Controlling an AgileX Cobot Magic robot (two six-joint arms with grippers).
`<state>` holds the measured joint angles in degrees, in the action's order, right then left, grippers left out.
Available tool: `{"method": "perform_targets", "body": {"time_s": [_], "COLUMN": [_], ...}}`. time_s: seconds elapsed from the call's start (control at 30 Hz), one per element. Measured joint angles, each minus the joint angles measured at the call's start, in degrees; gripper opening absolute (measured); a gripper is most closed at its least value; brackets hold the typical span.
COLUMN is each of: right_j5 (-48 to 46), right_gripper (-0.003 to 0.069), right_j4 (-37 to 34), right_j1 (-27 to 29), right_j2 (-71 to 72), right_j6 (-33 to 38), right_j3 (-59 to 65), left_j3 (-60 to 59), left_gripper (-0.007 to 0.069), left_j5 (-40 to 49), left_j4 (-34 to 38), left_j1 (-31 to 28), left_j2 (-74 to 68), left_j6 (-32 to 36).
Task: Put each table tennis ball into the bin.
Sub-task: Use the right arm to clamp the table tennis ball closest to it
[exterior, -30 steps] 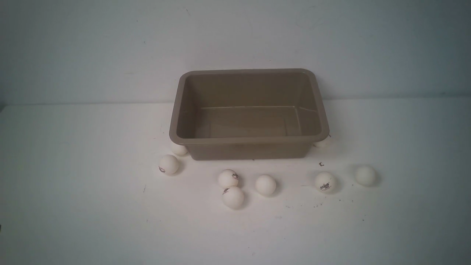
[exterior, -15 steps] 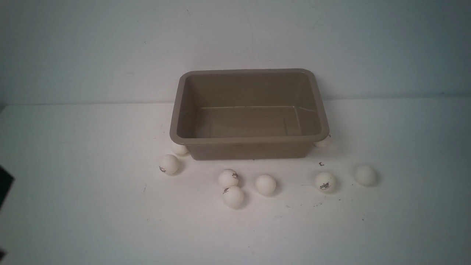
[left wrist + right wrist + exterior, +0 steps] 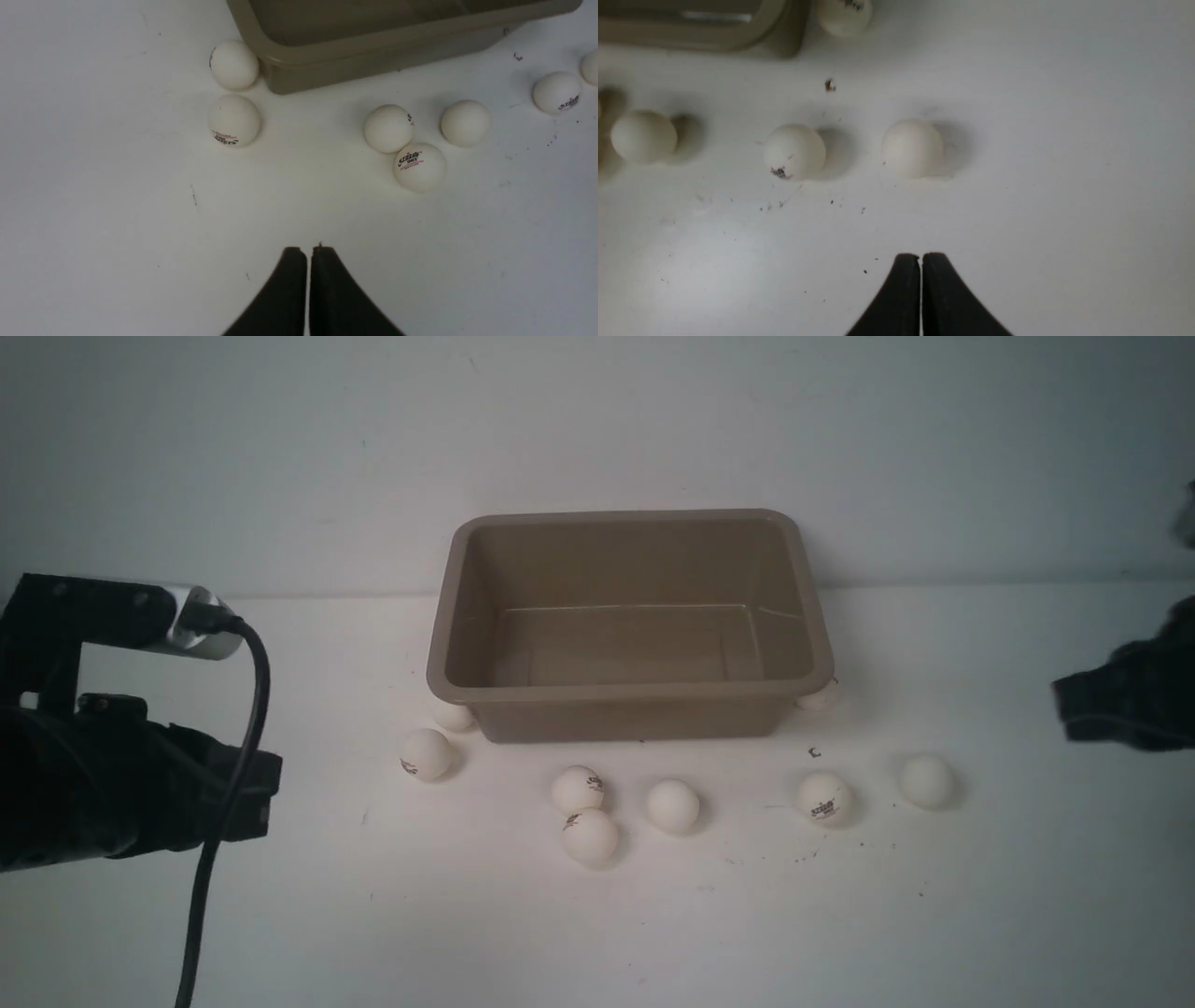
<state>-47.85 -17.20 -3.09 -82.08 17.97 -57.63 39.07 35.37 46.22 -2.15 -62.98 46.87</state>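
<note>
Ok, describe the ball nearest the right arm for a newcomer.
Find the brown bin mid-table. White balls lie scattered in front of it; take the rightmost ball. Its neighbour shows dark print, while this one looks plain.

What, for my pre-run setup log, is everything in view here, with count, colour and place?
bin: one, taupe, back middle of the table, nothing inside.
table tennis balls: eight, white, all on the table along the bin's front; one tucked at each front corner.
table: one, white, under everything.
wall: one, pale grey, behind the table.
left gripper: one, black, shut, empty, at the table's left side.
right gripper: one, black, shut, empty, at the table's right side.
</note>
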Motion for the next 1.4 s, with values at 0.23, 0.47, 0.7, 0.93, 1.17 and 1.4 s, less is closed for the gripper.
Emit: {"method": "perform_targets", "body": {"time_s": [0.23, 0.47, 0.7, 0.93, 1.17, 1.4], "right_j5": [-3.1, -14.4, -20.4, -22.4, -22.4, -20.5], "right_gripper": [0.0078, 0.0283, 0.043, 0.0454, 0.0454, 0.0454], "right_j4": [13.3, 18.1, 20.7, 21.5, 18.9, 18.5], "right_j1": [-9.5, -13.3, -13.4, -12.8, -12.3, -12.3], "right_j2": [-20.6, -33.9, -36.2, -35.9, -32.3, -28.1], "right_j6": [-7.4, -10.5, -11.2, -11.8, -12.0, -12.1], "right_j3": [-13.8, -31.1, -40.1, -41.4, -35.5, -26.0], "left_j3": [0.7, 0.7, 0.7, 0.7, 0.7, 0.7], "left_gripper": [0.0009, 0.0009, 0.0009, 0.0009, 0.0009, 0.0009], "left_j5": [-0.8, -0.8, -0.8, -0.9, -0.9, -0.9], "left_j4": [0.0, 0.0, -0.2, -0.6, -1.7, -1.7], "left_j1": [0.0, 0.0, 0.0, 0.0, 0.0, 0.0], "left_j2": [-2.0, -2.1, -2.1, -2.1, -2.1, -2.1], "left_j6": [3.5, 4.0, 4.0, 4.0, 4.0, 4.0]}}
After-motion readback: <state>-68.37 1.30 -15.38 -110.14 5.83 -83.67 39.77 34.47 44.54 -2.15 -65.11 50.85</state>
